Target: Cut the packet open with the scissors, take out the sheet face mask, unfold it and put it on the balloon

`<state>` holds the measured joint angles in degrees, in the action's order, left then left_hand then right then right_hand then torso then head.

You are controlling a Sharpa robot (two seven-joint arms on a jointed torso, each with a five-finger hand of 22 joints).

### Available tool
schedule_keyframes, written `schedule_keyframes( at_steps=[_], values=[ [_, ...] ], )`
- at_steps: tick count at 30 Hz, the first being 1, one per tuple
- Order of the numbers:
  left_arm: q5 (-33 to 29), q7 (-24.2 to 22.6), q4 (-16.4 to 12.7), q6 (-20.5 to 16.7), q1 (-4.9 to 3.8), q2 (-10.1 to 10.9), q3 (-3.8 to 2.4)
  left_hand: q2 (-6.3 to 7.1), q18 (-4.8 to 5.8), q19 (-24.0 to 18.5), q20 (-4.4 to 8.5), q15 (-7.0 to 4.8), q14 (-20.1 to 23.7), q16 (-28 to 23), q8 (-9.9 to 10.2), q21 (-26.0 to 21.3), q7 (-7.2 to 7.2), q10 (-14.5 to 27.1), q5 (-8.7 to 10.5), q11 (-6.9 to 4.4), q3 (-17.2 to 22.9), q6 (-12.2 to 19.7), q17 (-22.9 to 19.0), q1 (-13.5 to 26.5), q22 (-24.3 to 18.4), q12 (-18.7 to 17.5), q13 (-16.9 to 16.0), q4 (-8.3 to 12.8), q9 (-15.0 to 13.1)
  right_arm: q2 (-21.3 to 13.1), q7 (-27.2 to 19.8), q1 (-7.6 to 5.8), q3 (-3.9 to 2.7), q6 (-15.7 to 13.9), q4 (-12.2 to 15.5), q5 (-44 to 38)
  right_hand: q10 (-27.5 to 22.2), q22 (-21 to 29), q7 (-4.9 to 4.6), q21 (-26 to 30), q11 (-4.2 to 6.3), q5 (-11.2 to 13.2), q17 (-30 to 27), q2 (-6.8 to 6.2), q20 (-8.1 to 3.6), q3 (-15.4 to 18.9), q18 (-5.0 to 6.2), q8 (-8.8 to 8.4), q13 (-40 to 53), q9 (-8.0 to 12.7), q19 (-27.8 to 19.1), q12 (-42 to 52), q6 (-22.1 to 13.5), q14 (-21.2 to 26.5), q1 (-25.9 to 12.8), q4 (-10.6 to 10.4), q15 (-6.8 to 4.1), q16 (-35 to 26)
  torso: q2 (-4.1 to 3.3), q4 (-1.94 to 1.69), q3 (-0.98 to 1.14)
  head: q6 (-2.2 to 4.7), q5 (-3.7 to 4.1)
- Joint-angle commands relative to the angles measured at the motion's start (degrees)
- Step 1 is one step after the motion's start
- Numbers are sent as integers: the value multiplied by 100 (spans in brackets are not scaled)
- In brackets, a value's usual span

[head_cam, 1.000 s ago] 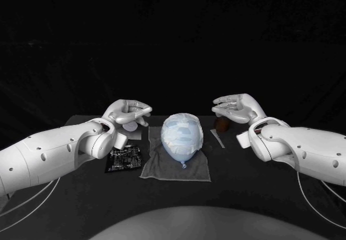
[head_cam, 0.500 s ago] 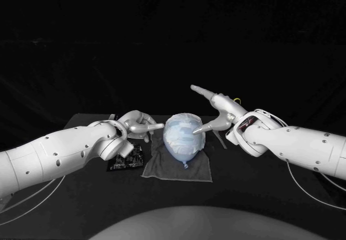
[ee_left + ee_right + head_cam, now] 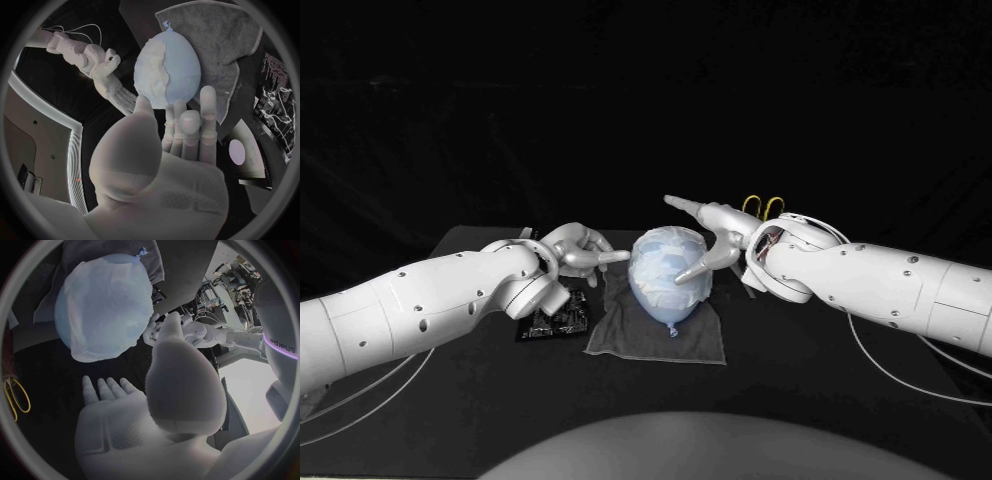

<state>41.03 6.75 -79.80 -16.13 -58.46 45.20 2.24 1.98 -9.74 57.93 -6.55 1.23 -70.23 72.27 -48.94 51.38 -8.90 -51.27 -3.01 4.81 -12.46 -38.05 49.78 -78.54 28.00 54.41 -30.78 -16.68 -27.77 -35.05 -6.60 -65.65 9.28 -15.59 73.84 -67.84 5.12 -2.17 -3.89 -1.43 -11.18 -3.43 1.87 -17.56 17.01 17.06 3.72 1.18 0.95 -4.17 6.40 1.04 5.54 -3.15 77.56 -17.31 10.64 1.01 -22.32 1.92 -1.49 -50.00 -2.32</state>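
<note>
L hand [image 3: 571, 252] empty, fingers apart, just left of balloon [image 3: 669, 304]. Balloon lies mid-table on grey towel [image 3: 625, 338], long axis near-far, knot near, sheet mask [image 3: 152, 75] draped over it. R hand [image 3: 721, 235] empty, fingers spread, at balloon's right flank. It looks the closer hand, no fingertip touching.

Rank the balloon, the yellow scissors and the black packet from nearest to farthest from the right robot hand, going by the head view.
1. Balloon, near the fingertips of the right robot hand.
2. Yellow scissors, just behind that hand.
3. Black packet, beyond the balloon, by the left arm.
</note>
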Motion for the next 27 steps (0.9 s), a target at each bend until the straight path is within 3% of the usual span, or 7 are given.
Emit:
schedule_keyframes(
  at_steps=[1,7,15,25,27],
  values=[
    [58,55,-14,-69,-13,-44,-4,-31,-75,-47,-13,-13,-10,17,-44,35,16,56,22,-8,37,42,0,-50,12,48,-15,-7,-8,103,277,3,4,724,-113,272,-19,10,-87,32,-24,0,-12,2,4,-19,-41,-12,-5,9,-53,-18,-10,62,-66,-4,-5,-42,5,7,3,0,-16],
    [-79,50,18,-154,-14,-110,-3,-65,-75,-73,-10,-17,17,-7,-87,68,20,86,21,-12,41,65,-57,-153,33,97,-35,-1,-21,295,411,42,15,737,-330,151,-15,11,-136,28,-56,1,-12,-3,4,-14,-37,-10,-3,11,-48,-15,-19,65,-77,-4,46,-40,5,3,6,0,-4],
    [-186,80,37,-111,-17,-147,-4,-68,-74,-91,-11,-15,59,-45,-98,76,17,106,22,-10,31,85,-126,-197,38,112,-39,2,-22,352,483,71,19,636,-326,62,-11,15,-156,27,-80,0,-13,-2,5,-16,-37,-5,-1,3,-51,-13,-10,67,-78,-4,70,-40,3,3,2,0,9],
    [14,87,57,-44,-15,-218,18,-30,-78,-93,5,-36,-214,220,-232,238,36,109,22,-31,-57,99,281,-553,131,292,-99,15,-55,398,607,112,24,713,-384,-192,-13,16,-166,21,-41,-7,-17,15,6,-59,-37,25,-1,-54,-36,-13,75,73,-27,-4,41,-40,2,3,1,0,8],
    [40,89,67,-45,-14,-231,23,-42,-80,-76,22,-61,-362,376,-350,334,70,50,22,-59,-105,53,514,-620,186,454,-167,10,-107,422,623,125,31,663,-420,-304,2,13,-173,17,-22,-9,-11,25,5,-88,-36,30,2,-59,-20,-9,86,64,-4,-4,31,-37,1,0,2,0,14]
  ],
)
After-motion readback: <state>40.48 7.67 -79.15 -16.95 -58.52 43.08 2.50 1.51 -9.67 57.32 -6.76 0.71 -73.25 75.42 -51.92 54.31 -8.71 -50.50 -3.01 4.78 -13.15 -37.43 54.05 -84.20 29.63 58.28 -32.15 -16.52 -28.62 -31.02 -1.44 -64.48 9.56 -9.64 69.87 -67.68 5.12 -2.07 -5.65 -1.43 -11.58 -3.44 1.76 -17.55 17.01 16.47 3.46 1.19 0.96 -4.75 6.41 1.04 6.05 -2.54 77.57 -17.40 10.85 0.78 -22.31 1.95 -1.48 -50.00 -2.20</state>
